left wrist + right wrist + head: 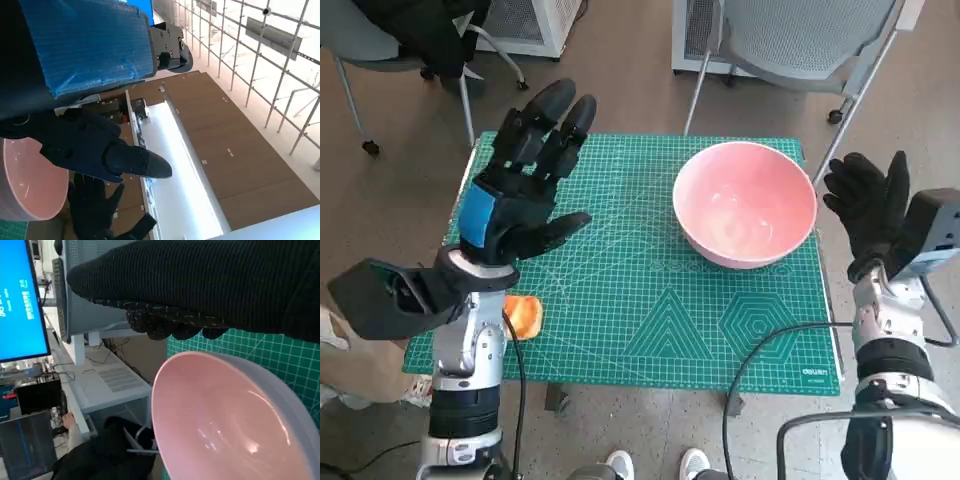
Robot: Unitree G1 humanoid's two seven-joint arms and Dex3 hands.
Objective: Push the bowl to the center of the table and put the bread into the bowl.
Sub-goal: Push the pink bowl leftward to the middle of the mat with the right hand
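An empty pink bowl (744, 202) stands on the green cutting mat (630, 300) near its far right corner; it also shows in the right wrist view (225, 420) and the left wrist view (30, 182). A slice of toasted bread (524, 316) lies at the mat's near left edge, partly under my left forearm. My left hand (525, 175) hovers raised over the mat's left side, fingers spread, holding nothing. My gloved right hand (868, 205) stands upright just right of the bowl, fingers apart, empty; whether it touches the rim I cannot tell.
Grey chairs (800, 40) stand beyond the table's far edge. A black cable (760, 360) loops over the mat's near right corner. A person's shoes (655, 465) show below the near edge. A blue screen (17, 300) and equipment sit beyond the table.
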